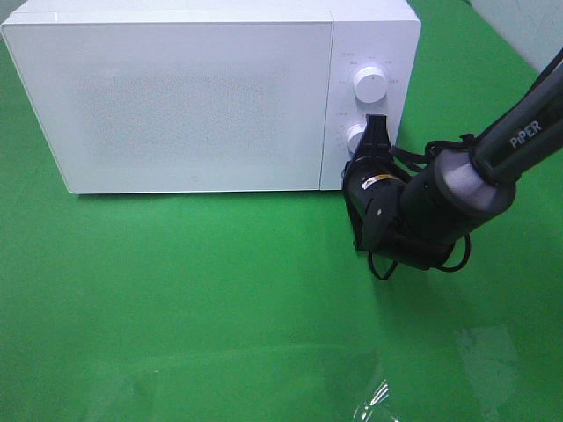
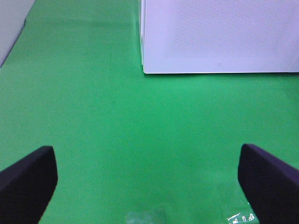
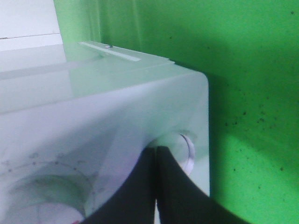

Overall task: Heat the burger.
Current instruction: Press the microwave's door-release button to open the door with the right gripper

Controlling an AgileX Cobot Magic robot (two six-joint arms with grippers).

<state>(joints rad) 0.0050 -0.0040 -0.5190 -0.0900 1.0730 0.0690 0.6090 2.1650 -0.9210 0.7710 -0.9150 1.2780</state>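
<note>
White microwave [image 1: 176, 97]: door shut, sitting on the green tabletop [image 1: 220, 299].
Burger: nowhere in view! Probably inside the microwave, can't confirm; its look is untellable.
Right hand [image 1: 376, 132]: fingers pressed together, tips right against the microwave's lower knob [image 1: 355, 141]; clearly the nearer arm.
Left hand [image 2: 147, 158]: spread wide, empty, hovering off the microwave's front corner.
Next call: a press to open the door, I'd judge.

The boxy white plastic microwave [image 1: 176, 97] has what looks like a fine grey dot mesh on its door, and a round white dial [image 1: 370, 84]. The flat cloth table cover [image 1: 176, 290] is green. The right gripper [image 1: 377, 128] is black; its dark grey arm [image 1: 519, 132] carries white lettering.
</note>
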